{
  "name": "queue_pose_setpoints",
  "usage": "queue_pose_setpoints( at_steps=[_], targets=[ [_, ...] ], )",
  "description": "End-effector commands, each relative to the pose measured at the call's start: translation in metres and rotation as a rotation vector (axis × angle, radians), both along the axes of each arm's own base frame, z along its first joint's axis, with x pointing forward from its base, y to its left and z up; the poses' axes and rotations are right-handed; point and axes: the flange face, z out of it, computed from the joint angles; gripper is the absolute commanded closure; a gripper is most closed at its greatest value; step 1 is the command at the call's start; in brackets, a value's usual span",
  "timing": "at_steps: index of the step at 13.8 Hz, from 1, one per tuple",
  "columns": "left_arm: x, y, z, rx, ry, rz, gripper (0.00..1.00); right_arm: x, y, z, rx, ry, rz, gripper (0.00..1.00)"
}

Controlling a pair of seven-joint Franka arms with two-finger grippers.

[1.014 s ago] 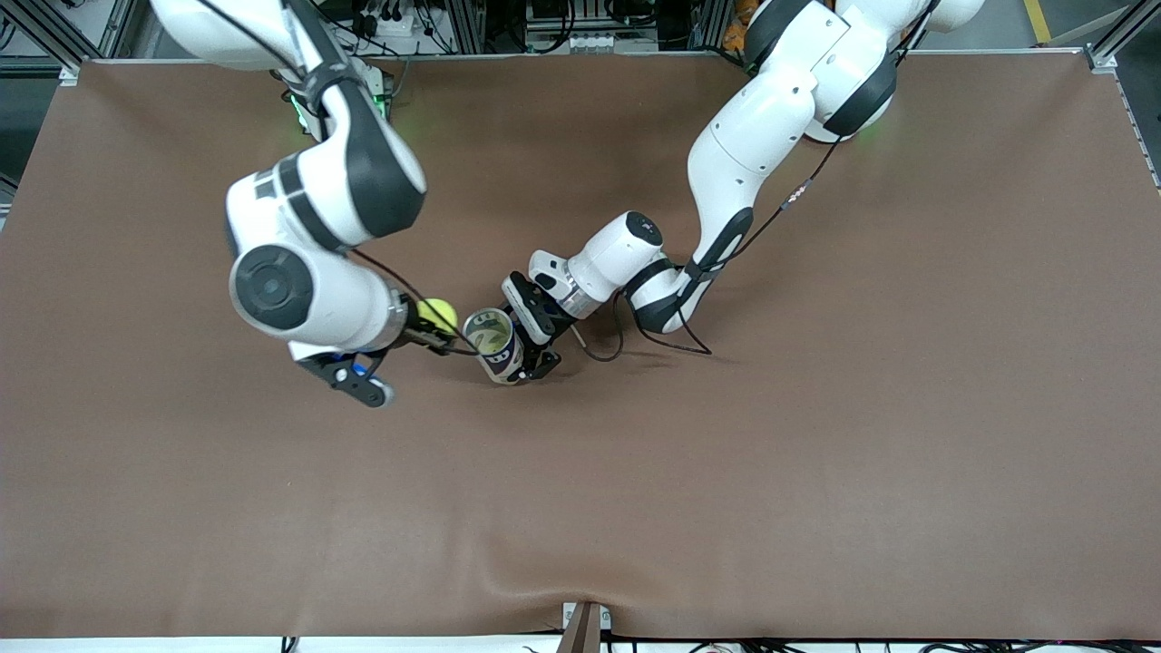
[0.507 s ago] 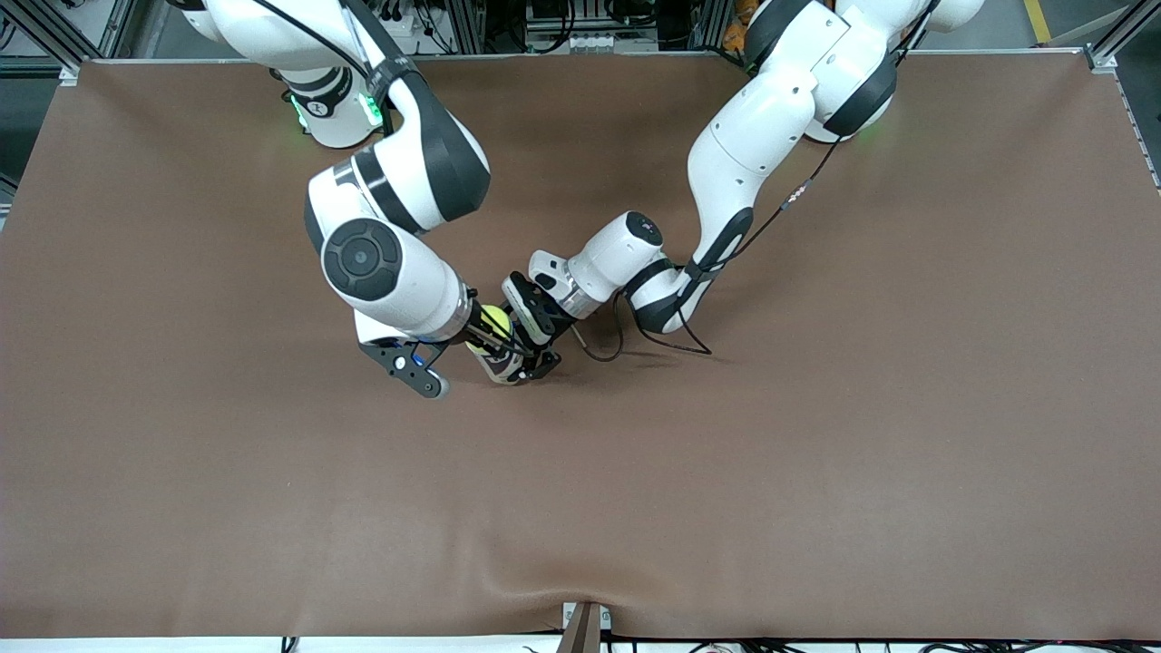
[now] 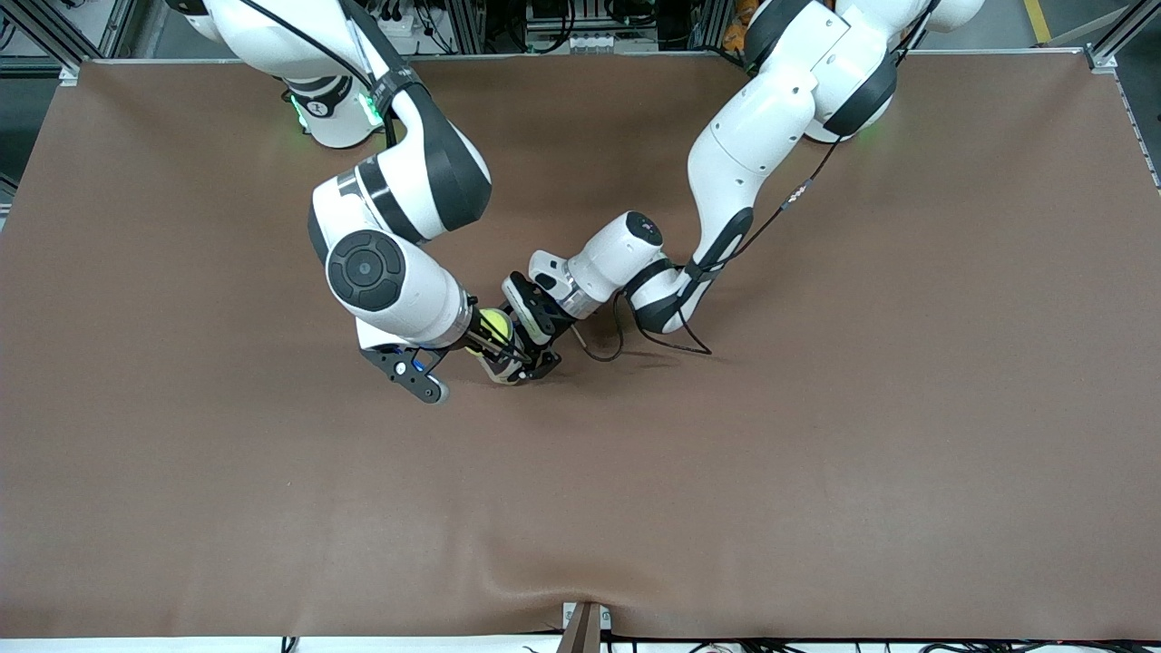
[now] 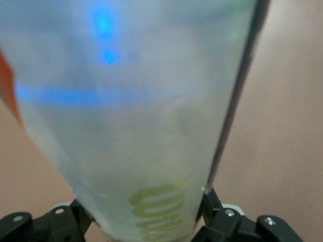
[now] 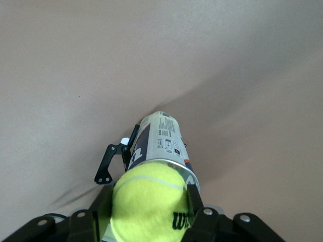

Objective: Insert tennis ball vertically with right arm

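Right pincer (image 5: pixel 149 214) pinching tennis ball (image 5: pixel 149 201) over can (image 5: pixel 161 138) | left pincer (image 3: pixel 531 340) grips can | can mouth hidden

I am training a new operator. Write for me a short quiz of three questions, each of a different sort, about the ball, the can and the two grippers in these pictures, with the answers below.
1. True or false: the tennis ball lies on the table.
2. Which gripper holds the can? A) left gripper B) right gripper C) neither
3. Fill in: the ball is directly over the can's ____.

Key
1. False; the right gripper is shut on it, in the air.
2. A; the left gripper's fingers clasp the can's sides and keep it upright.
3. Open mouth.
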Motion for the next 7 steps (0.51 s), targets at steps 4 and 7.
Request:
queue_pose_setpoints(
  at_steps=[4, 7],
  targets=[
    [0.0025, 0.0014, 0.0004, -0.014, 0.002, 0.015, 0.12, -0.0004, 0.0033, 0.0087, 0.021, -0.002, 0.028, 0.0],
    [0.0025, 0.0014, 0.0004, -0.014, 0.002, 0.015, 0.12, 0.0007, -0.0008, 0.0127, 0.027, -0.003, 0.028, 0.0]
  ],
)
